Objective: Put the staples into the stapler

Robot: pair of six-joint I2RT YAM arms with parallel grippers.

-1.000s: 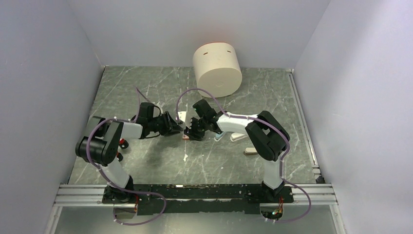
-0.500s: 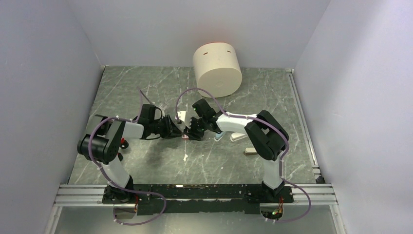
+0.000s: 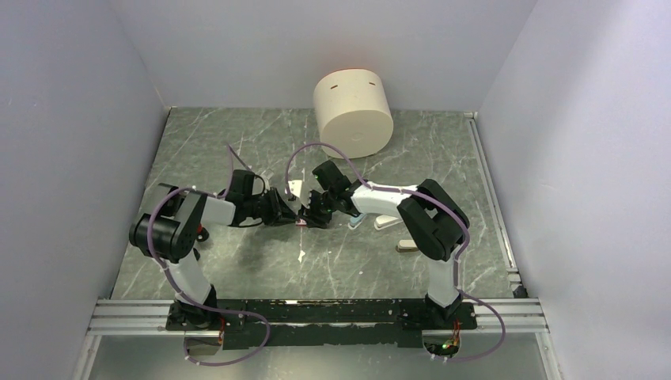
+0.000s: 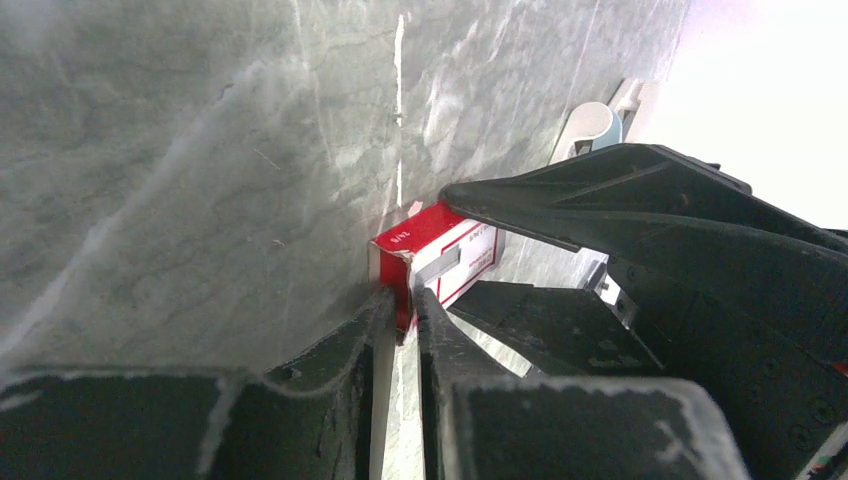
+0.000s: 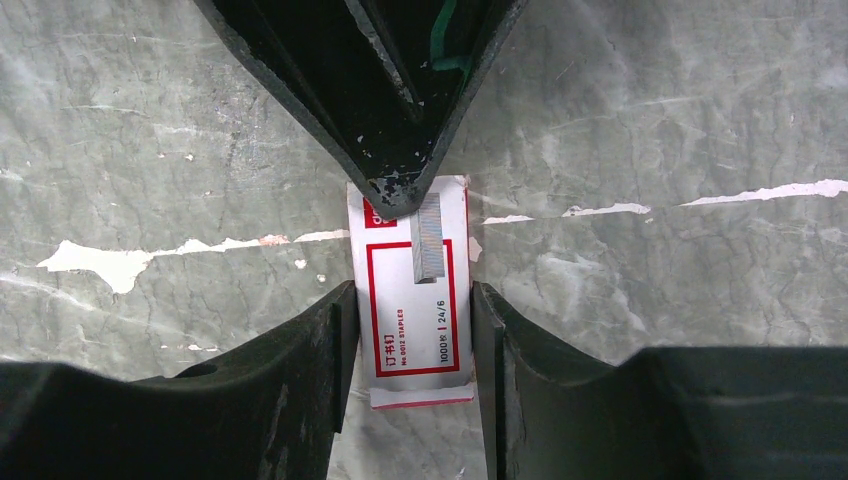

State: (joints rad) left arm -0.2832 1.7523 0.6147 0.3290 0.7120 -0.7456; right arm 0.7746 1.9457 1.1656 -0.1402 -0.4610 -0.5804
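Note:
The red-and-white staple box (image 5: 418,300) lies flat on the marble table, a strip of staples pictured on its lid. My right gripper (image 5: 412,300) is shut on it, one finger against each long side. My left gripper (image 4: 405,305) is shut on the red flap at the box's (image 4: 440,255) far end, tips meeting the right gripper's tips. In the top view both grippers, left (image 3: 295,215) and right (image 3: 311,214), meet mid-table and hide most of the box. The white stapler (image 3: 386,224) lies to the right of them. No loose dark staple block shows.
A pale blue piece (image 3: 356,222) lies beside the stapler and a beige-grey piece (image 3: 406,245) nearer the right arm. Two red-capped black knobs (image 3: 198,235) sit by the left arm. A cream cylinder (image 3: 354,113) stands at the back. A small white scrap (image 3: 294,188) lies in front of the grippers.
My left gripper has closed at the box end held by the right gripper. The right arm has barely moved.

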